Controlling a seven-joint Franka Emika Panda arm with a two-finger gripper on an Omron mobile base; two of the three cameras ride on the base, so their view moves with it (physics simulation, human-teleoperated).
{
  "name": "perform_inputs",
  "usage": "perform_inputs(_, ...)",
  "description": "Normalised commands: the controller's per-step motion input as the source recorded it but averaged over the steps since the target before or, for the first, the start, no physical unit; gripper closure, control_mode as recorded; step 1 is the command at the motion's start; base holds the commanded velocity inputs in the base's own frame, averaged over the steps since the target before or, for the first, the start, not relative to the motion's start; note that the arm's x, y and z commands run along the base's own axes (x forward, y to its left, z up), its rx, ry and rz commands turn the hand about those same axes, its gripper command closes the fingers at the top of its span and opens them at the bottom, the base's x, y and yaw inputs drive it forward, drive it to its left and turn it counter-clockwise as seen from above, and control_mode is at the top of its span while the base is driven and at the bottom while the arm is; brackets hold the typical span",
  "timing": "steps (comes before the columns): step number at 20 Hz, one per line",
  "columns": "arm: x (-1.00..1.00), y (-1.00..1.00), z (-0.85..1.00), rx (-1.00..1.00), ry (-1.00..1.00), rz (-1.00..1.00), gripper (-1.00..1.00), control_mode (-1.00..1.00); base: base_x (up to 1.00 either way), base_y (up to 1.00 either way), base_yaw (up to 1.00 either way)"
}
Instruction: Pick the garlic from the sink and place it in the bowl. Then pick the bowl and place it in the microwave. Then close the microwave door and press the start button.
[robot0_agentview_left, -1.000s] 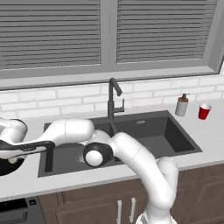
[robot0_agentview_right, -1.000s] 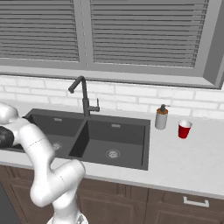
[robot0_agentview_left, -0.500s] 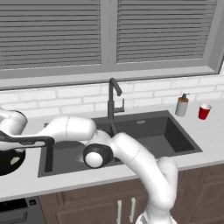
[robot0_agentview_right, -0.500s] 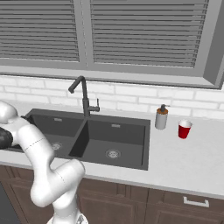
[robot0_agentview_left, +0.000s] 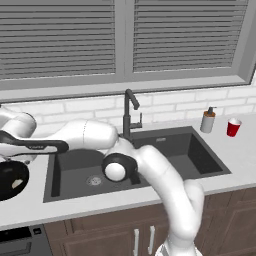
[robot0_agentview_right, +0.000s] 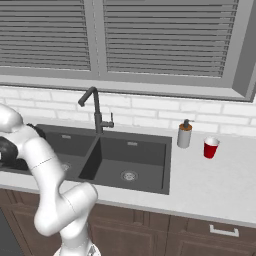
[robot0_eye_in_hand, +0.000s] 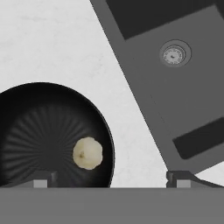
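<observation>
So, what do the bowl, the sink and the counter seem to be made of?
The bowl: glossy black, perhaps glazed ceramic or plastic; soft highlights fan over its ribbed inside. The sink: matte dark grey, like composite stone, with no shine; its drain looks metal. The counter: pale, faintly mottled, stone-like.

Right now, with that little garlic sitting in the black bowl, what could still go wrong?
The garlic lies loose and off-centre in the bowl, so it may roll or hop out if the bowl tips during lifting. The open gripper hovers above the bowl's rim near the sink; a poor grip on that shallow, glossy rim could slip.
</observation>
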Motion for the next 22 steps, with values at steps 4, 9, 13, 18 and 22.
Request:
perform_inputs(4, -0.08, -0.44, -0.20, 0.12, 0.01, 0.19, -1.00, -1.00, 0.00, 0.00, 0.00)
perform_inputs(9, -0.01, -0.26, -0.46, 0.14, 0.00, 0.12, -1.00, -1.00, 0.00, 0.00, 0.00)
perform_inputs(13, 0.00, -0.09, -0.53, 0.14, 0.00, 0.07, -1.00, -1.00, 0.00, 0.00, 0.00)
perform_inputs(18, 0.17, 0.06, -0.25, 0.05, 0.01, 0.00, -1.00, -1.00, 0.00, 0.00, 0.00)
perform_inputs(22, 0.42, 0.23, -0.10, 0.00, 0.11, 0.00, -1.00, -1.00, 0.00, 0.00, 0.00)
